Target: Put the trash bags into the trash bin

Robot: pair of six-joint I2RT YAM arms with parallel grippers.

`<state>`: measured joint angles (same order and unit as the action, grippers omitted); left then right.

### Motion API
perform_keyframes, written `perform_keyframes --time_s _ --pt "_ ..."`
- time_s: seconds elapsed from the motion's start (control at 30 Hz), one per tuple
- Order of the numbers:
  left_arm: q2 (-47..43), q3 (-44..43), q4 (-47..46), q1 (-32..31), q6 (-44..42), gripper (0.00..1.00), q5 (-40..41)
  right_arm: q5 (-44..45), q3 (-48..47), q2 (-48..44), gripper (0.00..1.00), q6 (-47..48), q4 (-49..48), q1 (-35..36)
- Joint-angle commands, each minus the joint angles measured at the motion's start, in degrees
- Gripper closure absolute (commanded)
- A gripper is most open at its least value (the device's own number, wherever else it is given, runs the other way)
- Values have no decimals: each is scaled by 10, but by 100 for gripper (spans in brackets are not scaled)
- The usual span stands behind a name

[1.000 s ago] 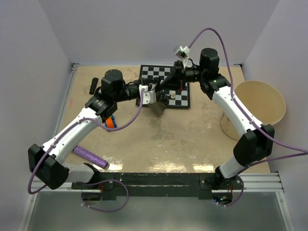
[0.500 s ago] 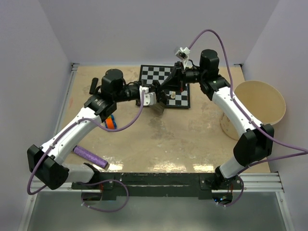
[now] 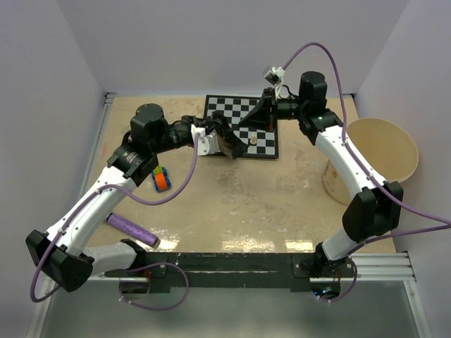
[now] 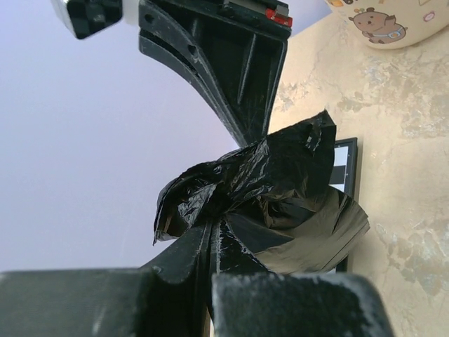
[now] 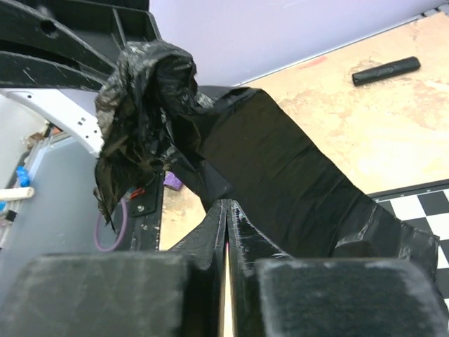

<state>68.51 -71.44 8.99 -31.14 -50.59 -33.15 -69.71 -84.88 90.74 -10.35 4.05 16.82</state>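
Observation:
A black trash bag (image 3: 229, 141) hangs from my left gripper above the chessboard's (image 3: 243, 116) left part. My left gripper (image 3: 210, 135) is shut on a crumpled bunch of the trash bag (image 4: 280, 189), its tips (image 4: 214, 226) pressed together. My right gripper (image 3: 259, 121) is nearly shut and empty, with its tips (image 5: 226, 203) apart from the trash bag. A short black roll (image 5: 386, 70) lies on the table far behind. The cream trash bin (image 3: 380, 151) stands at the right edge, apart from both grippers.
A purple textured roll (image 3: 130, 229) lies at the near left. An orange and blue object (image 3: 161, 178) sits beside the left arm. A small light piece (image 3: 251, 138) stands on the chessboard. Purple cables loop over both arms.
My left gripper has shut on the bag and pulled left. The right gripper drew back to the right, and the film now hangs from the left one.

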Motion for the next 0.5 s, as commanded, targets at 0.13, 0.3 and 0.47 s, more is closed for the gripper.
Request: perform_keyframes --time_s 0.13,0.3,0.47 --pt "-16 19 6 1 -32 100 -20 -43 -18 -11 61 -157 -145 4" --pt "-7 21 -2 1 -33 100 -21 -63 -21 4 42 -195 -178 23" --pt "5 7 -5 -5 -14 100 -16 -54 -27 16 43 -200 -190 47"
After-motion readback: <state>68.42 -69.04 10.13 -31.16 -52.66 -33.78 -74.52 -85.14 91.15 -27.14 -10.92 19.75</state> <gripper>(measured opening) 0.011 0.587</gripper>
